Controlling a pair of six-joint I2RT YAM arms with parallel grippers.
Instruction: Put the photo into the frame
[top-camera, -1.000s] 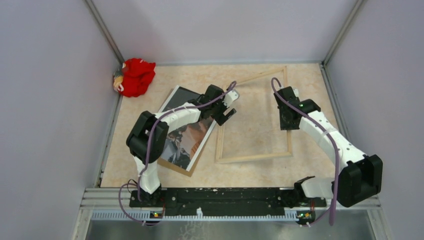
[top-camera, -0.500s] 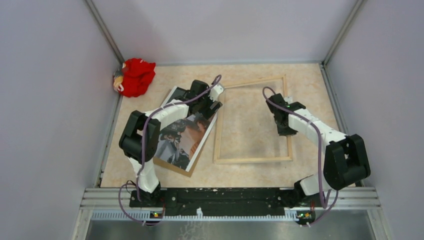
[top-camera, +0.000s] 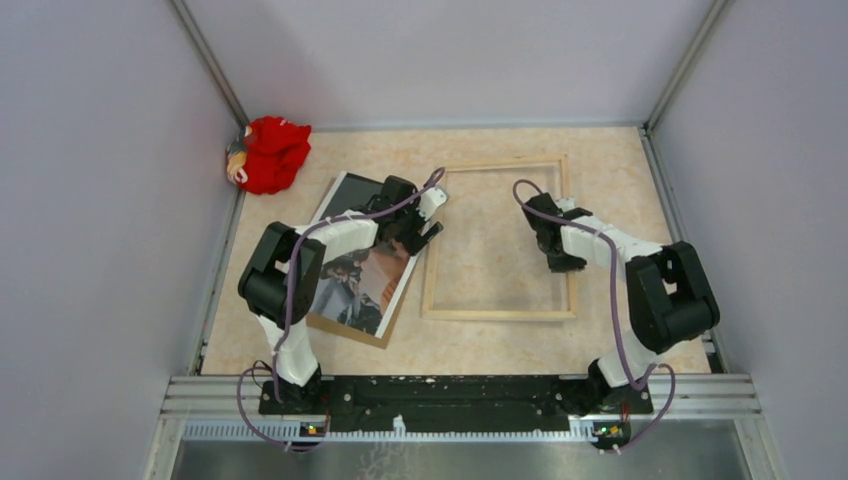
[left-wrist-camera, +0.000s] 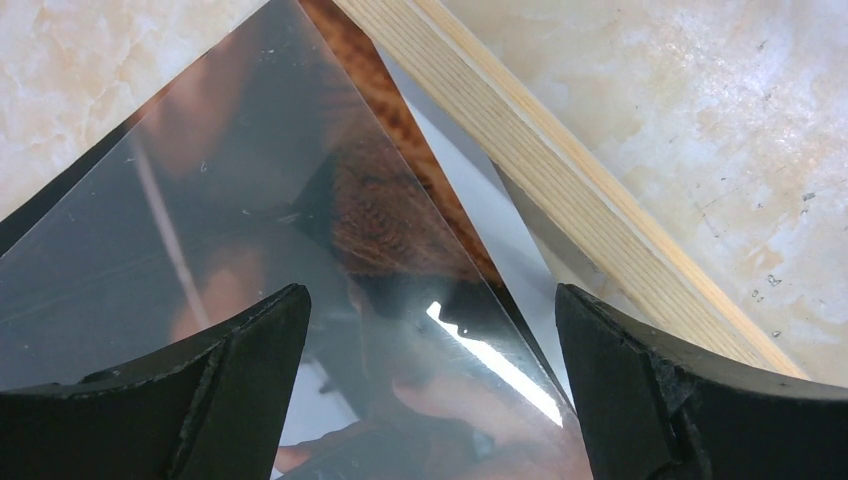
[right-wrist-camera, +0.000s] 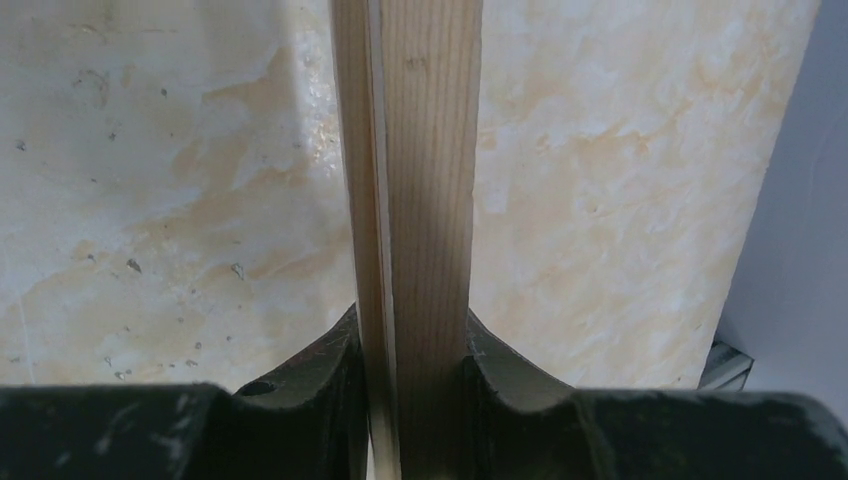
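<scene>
We see the photo (top-camera: 362, 288) lying face up on the left half of the worktop (top-camera: 500, 345), resting on a brown backing board (top-camera: 345, 333) whose edge peeks out along the photo's near side. The photo's long axis runs from near to far and leans to the right, so its far end points towards the far left corner of the frame (top-camera: 500, 314). Its near end sits closer to the left arm's base. In the left wrist view the glossy photo (left-wrist-camera: 250, 200) shows a corner, with a strip of the brown print and its white border between it and the frame's pale wood rail (left-wrist-camera: 560, 190). The frame lies just beside the photo on the right, wood back upward. Its long axis runs almost straight from near to far, and its far left corner is close to the photo's far right corner. The left pincer (top-camera: 425, 225) hovers over that far right corner of the photo with its fingers (left-wrist-camera: 240, 390) spread wide and nothing between them. The right pincer (right-wrist-camera: 410, 330) is closed narrowly on the frame's right rail (right-wrist-camera: 430, 150), one finger on each side of the wood; from above we see it (top-camera: 562, 258) partway along that rail. A red bundle (top-camera: 272, 152) sits in the far left corner, well apart from both.
</scene>
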